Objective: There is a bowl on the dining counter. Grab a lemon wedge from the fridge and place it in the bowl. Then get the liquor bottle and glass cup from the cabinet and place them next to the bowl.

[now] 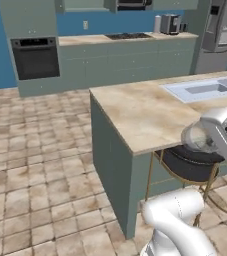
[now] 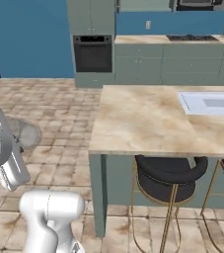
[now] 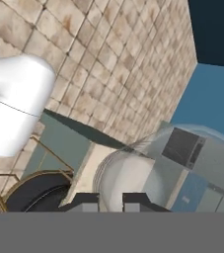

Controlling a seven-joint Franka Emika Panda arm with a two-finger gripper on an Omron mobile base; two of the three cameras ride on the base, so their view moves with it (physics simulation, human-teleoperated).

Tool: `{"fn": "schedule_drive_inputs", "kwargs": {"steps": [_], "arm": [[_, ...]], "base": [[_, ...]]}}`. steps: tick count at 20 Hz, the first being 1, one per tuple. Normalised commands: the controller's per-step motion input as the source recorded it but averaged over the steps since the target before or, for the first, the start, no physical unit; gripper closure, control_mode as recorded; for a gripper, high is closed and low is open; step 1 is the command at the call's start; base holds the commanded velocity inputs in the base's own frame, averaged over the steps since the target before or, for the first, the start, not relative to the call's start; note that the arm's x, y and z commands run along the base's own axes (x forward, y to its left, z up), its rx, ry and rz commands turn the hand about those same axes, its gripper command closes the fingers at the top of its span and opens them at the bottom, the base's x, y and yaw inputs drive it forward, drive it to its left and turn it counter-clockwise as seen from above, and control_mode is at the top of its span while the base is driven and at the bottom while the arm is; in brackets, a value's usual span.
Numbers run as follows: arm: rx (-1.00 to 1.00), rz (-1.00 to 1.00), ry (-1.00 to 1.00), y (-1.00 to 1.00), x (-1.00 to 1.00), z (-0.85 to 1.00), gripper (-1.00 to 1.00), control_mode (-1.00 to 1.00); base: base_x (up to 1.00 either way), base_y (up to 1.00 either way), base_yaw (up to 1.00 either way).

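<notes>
A clear glass cup (image 3: 177,163) lies close in front of the hand view, and my gripper (image 3: 111,201) is shut on it, with both dark fingertips (image 3: 84,200) at its rim. From the base views the glass cup (image 1: 199,138) (image 2: 27,133) hangs on the end of the arm, off the near edge of the dining counter (image 1: 145,115) (image 2: 148,118) and about level with its top. The fridge (image 1: 219,30) stands at the far right. The bowl, the lemon wedge and the liquor bottle are out of view.
A white inset sink (image 1: 200,90) (image 2: 212,104) sits in the counter's far end. Black stools with gold legs (image 1: 190,162) (image 2: 170,175) are tucked under the near edge. A wall oven (image 1: 35,57) and a hob (image 1: 127,36) line the back wall. Tiled floor lies open to the left.
</notes>
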Motion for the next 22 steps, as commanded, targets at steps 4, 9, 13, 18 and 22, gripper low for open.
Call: {"fn": "schedule_drive_inputs", "kwargs": {"steps": [4, 9, 13, 18, 22], "arm": [[0.00, 0.00, 0.00, 0.00, 0.00, 0.00, 1.00, 1.00], [0.00, 0.00, 0.00, 0.00, 0.00, 0.00, 1.00, 1.00], [0.00, 0.00, 0.00, 0.00, 0.00, 0.00, 1.00, 1.00], [0.00, 0.00, 0.00, 0.00, 0.00, 0.00, 1.00, 1.00], [0.00, 0.00, 0.00, 0.00, 0.00, 0.00, 1.00, 1.00]], "base": [[0.08, -1.00, 0.10], [0.05, -1.00, 0.10], [0.02, -1.00, 0.09], [0.21, -1.00, 0.09], [0.58, -0.98, 0.06]]}}
